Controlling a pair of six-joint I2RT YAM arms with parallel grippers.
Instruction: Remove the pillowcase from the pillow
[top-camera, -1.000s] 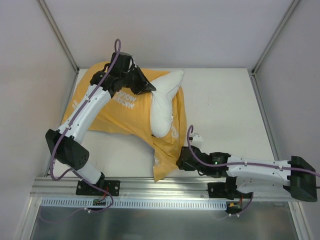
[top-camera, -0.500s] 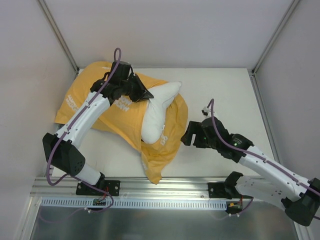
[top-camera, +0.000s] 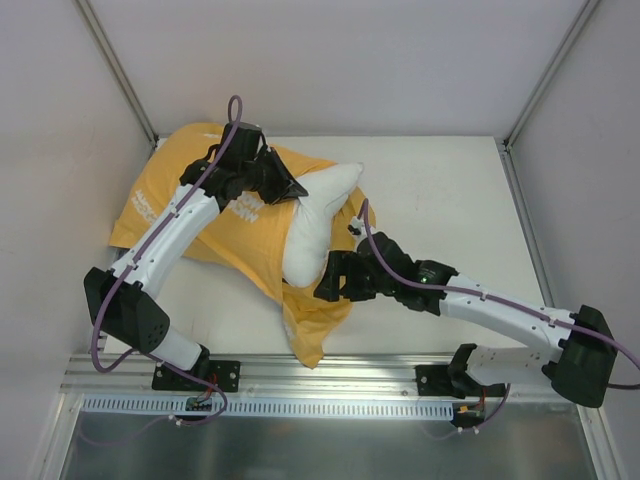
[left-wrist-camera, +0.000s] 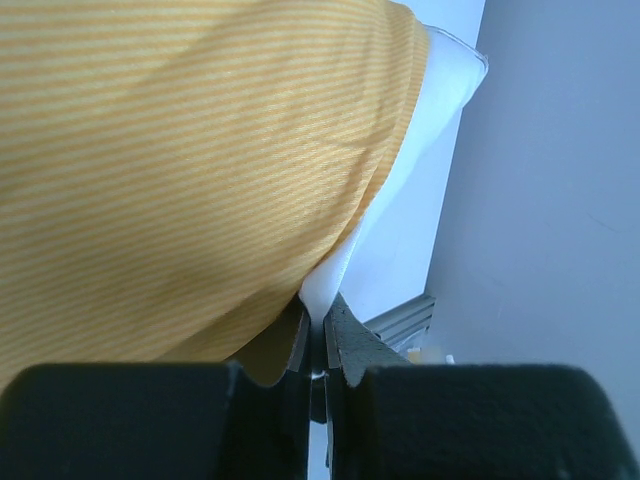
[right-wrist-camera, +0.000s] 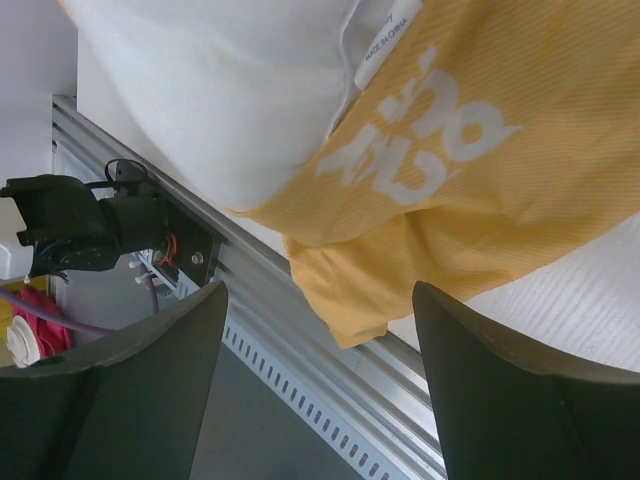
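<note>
**Item count.** One pillowcase (top-camera: 232, 240), orange-yellow side up with white lettering (right-wrist-camera: 420, 140). One white pillow (top-camera: 306, 240), partly drawn out of the pillowcase opening. Two arms, each carrying one tool. All items lie on one white bench (top-camera: 440, 190).

**Left tool** (top-camera: 293, 188). The fingers are pressed together. The left wrist view shows a thin fold of white pillow fabric pinched between them. The orange-yellow pillowcase edge lies against the outer face of one finger. The exposed pillow extends from this tool toward the near edge of the bench. The bulk of the pillowcase lies behind the tool and to its left.

**Right tool** (top-camera: 326, 283). The fingers are spread wide and hold nothing. The tool sits just beside the near end of the pillow, over the loose pillowcase fabric. Whether a fingertip touches the fabric cannot be determined. In the right wrist view:
- the pillow and its sewn label (right-wrist-camera: 385, 55) lie ahead of the fingers;
- the lettered pillowcase panel lies beside the pillow;
- the loose pillowcase corner hangs between the two fingers;
- that corner lies over the aluminium rail (right-wrist-camera: 300, 330) at the bench edge.
</note>
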